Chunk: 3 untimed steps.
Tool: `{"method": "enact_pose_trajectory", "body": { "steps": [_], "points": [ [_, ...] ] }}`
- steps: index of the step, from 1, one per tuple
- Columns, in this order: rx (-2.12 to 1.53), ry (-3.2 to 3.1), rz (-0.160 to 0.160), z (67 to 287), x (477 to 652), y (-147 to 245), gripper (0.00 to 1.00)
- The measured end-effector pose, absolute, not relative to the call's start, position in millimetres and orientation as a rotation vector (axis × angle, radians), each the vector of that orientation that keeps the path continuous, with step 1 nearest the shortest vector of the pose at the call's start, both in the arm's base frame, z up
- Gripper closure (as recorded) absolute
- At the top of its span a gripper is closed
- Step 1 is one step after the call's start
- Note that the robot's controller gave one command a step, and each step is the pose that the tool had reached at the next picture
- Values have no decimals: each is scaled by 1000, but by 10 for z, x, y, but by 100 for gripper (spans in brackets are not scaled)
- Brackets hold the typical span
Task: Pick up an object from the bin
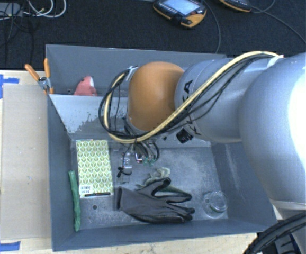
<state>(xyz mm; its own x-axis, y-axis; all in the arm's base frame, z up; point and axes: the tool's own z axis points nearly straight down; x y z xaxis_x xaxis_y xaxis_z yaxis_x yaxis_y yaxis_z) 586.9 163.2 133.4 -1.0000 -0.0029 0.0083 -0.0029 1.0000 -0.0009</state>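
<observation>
Black, limp glove [154, 204] just below the gripper [130, 164], grip state unreadable. Left of the glove, flat green-patterned packet [93, 167] and thin green stick [74, 200]; right, clear round cup [215, 203].

- The bin's [60, 157] sloping back wall hides from us all but the top of a pink thing [86, 86]
- The arm [248, 105] covers the bin's right rear corner
- We cannot tell what the small pale thing [161, 172] just beside the black glove [153, 204] is

Bin [200, 165] holds glove [153, 206], packet [94, 168], maybe cup [214, 202].
</observation>
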Motion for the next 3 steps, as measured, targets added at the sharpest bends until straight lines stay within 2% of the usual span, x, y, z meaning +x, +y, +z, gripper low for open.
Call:
{"method": "enact_pose_trajectory", "body": {
  "steps": [1,2,3],
  "points": [
    [-1,-3140,0,1382,5884,1624,0],
    [-5,-3134,0,746,5401,1075,0],
    [-6,-3132,2,1242,5376,1016,0]
  ]
}}
